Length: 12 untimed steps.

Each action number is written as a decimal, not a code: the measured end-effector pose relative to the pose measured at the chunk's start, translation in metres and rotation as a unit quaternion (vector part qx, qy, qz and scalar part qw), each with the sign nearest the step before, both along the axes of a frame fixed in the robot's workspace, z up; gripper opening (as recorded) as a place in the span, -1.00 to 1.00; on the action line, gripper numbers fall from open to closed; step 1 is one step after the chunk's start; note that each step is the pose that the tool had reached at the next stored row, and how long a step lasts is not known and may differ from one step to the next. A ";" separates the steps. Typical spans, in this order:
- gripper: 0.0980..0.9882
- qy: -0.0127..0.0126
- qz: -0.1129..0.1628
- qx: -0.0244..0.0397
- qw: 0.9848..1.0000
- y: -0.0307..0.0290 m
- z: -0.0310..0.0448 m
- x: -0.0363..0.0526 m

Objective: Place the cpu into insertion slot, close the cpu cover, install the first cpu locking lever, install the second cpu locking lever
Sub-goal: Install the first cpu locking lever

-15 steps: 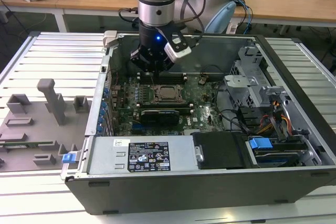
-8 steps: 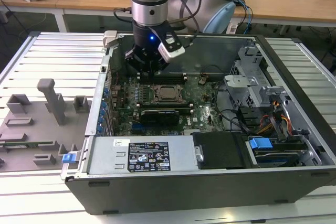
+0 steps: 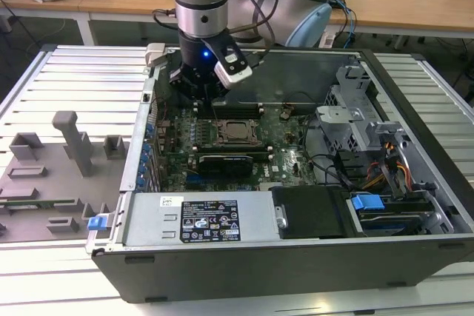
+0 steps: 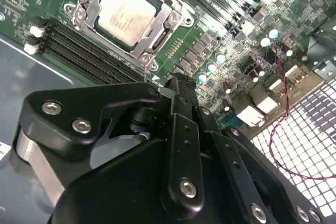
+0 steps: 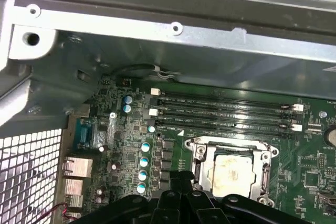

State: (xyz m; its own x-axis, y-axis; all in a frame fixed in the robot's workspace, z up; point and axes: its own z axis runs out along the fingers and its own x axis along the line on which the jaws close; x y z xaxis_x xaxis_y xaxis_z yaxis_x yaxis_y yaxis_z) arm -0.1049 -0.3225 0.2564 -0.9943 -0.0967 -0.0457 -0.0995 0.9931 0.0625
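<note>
Black gripper (image 4: pixel 177 83) parts sit closest, and its two fingers seem pinched together with nothing between them, just above the green board (image 4: pixel 181 46) by the long black memory slots (image 4: pixel 89 51). Near its tip, the cpu (image 4: pixel 126 11) lies flat in the insertion slot (image 4: pixel 149 25), with the cpu cover (image 4: pixel 90 4) folded down around it. All this sits inside an open computer case (image 3: pixel 296 271) on a slatted table (image 3: pixel 81 72).

A small square cpu (image 4: pixel 126 13) with a silver-grey metal top lies framed by the thin silvery cpu cover (image 4: pixel 160 29) on the green motherboard (image 4: pixel 220 11). The black gripper (image 4: pixel 179 83), fingers together, hovers just beside it.
</note>
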 end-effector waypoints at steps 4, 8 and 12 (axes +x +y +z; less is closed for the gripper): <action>-0.98 -0.001 0.000 0.007 1.000 0.0000 -0.0010 -0.0020; -0.98 -0.002 0.000 0.032 0.999 0.0000 -0.0014 -0.0044; -0.98 -0.003 0.000 0.068 0.998 0.0000 -0.0020 -0.0078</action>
